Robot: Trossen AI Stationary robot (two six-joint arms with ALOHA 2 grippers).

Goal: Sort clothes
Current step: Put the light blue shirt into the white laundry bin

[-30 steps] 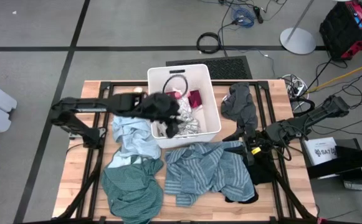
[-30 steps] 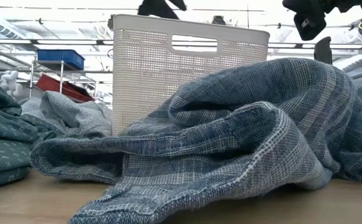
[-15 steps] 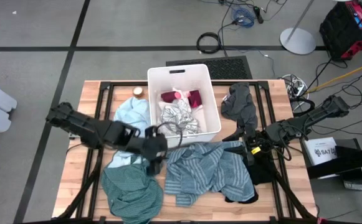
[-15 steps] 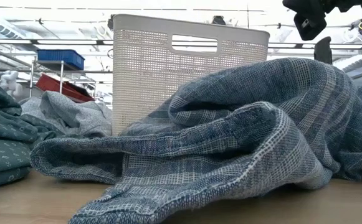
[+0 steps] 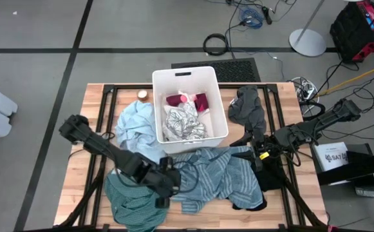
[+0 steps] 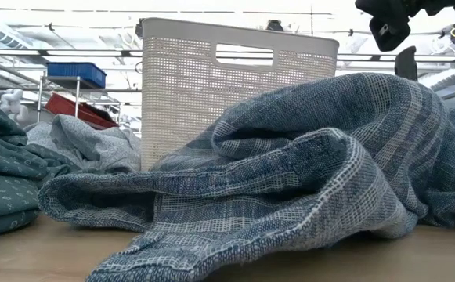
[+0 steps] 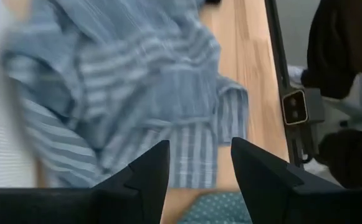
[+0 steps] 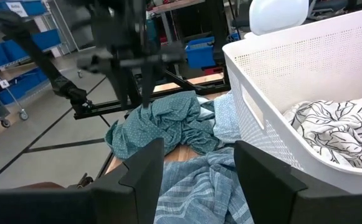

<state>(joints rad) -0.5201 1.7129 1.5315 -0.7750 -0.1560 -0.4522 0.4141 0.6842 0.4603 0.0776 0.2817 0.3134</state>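
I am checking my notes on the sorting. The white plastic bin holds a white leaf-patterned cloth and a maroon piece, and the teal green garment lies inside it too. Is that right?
Not quite. The teal green garment is not in the white plastic bin; it lies on the wooden table, as the high view shows. The white leaf-patterned cloth and the maroon piece are indeed inside the bin.

Both arms are dark, matte black, built of chunky jointed segments. The left gripper (image 7: 196,180) shows two broad, angular black fingers with flat inner faces. The right gripper (image 8: 196,180) looks alike, with yellow markings and thin black cables near its wrist.
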